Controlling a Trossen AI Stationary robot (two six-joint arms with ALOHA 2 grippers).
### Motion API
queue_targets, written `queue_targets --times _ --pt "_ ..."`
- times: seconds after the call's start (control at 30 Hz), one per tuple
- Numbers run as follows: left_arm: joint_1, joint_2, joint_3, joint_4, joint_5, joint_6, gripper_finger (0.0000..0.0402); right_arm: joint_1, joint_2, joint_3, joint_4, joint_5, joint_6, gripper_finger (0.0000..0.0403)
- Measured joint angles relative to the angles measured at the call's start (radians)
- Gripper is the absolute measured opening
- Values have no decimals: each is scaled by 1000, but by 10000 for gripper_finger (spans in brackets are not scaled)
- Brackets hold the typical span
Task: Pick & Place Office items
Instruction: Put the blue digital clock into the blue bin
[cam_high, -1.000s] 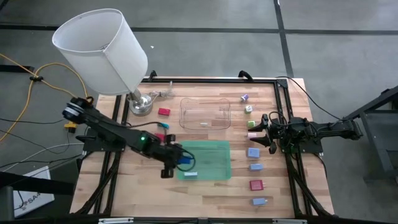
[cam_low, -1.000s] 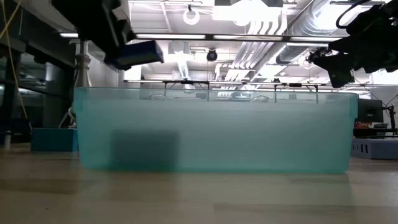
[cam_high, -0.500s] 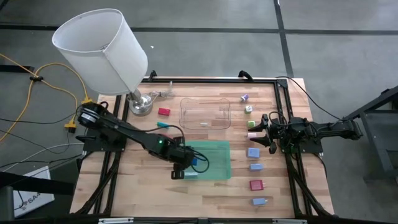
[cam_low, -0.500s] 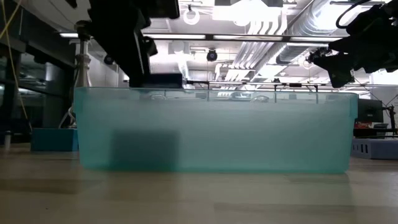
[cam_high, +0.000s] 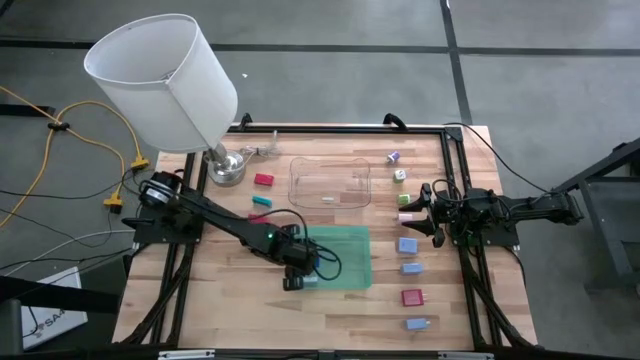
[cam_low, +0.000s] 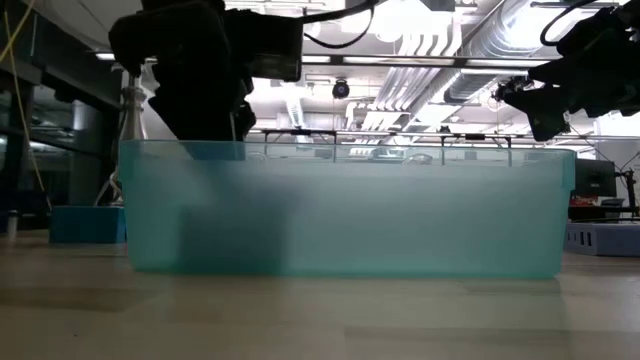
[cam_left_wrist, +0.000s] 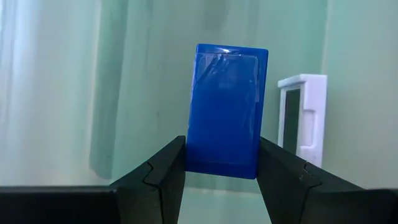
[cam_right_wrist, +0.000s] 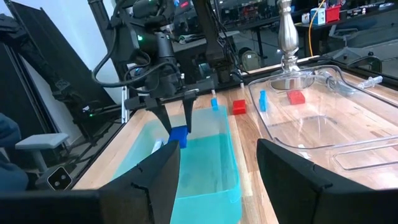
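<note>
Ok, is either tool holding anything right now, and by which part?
The left tool holds a blue block by its two long side edges near one end, down inside the green tray. The right tool is open and holds nothing.

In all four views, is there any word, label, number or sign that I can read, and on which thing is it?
None can be read.
The blue block held by the left gripper over the green tray has a plain face.
The white block beside it shows no print.
The right gripper waits open near the table's right edge.
</note>
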Motion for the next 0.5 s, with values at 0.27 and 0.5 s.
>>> queue_targets --times 0.27,0.5 --pt "-7 31 -16 11 6 -52 162 0 2 0 1 0 0 201" --pt "-7 30 -19 12 15 -56 162 0 9 0 4 1 0 201"
